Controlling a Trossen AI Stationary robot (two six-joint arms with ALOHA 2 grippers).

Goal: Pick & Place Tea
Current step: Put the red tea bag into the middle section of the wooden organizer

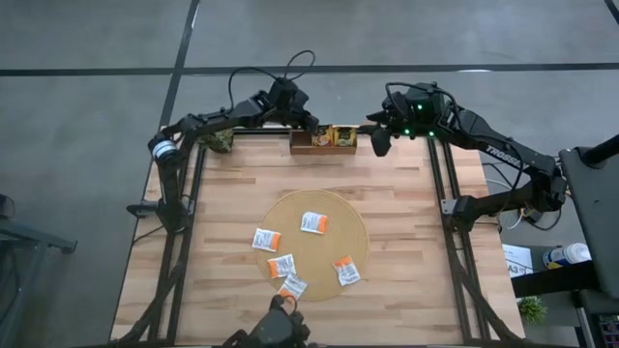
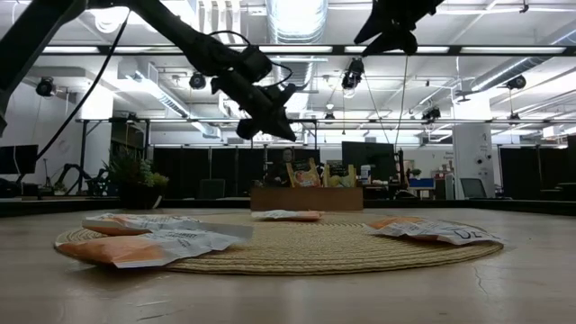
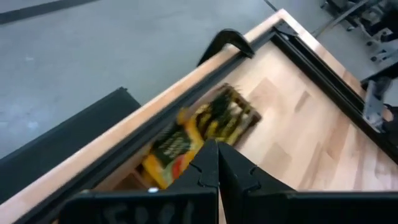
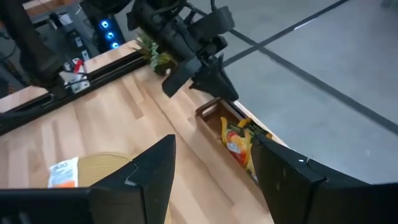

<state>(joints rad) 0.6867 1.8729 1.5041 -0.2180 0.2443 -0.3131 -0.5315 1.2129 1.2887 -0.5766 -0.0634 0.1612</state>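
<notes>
- At the table's near edge a dark object (image 1: 280, 327) reaches in from below in the high view; the view is too poor to say what it is.
- Just beyond it, a white-and-orange tea sachet (image 1: 292, 286) lies on the near rim of the round woven mat (image 1: 343, 215), partly overhanging the wooden table (image 1: 406, 193).
- Four more sachets lie flat on the mat, apart from each other: one toward its left (image 1: 266, 239), one near its middle (image 1: 281, 265), one toward its right (image 1: 346, 271) and one on its far part (image 1: 313, 222).
- In the low view the sachets show as flat orange and white packets on the mat, the nearest at the left (image 2: 144, 245).
- At the far edge of the table stands a small wooden tray (image 1: 302, 145) with upright green-and-yellow sachets (image 1: 342, 135) in its compartments; which compartment each fills I cannot tell.
- The left gripper (image 1: 311, 127) hangs above the tray's left part, its fingers (image 3: 208, 163) pressed together with nothing between them.
- The right gripper (image 1: 379, 138) hovers just beside the tray's right end, clear of the table, its fingers (image 4: 152, 168) spread apart and empty.
</notes>
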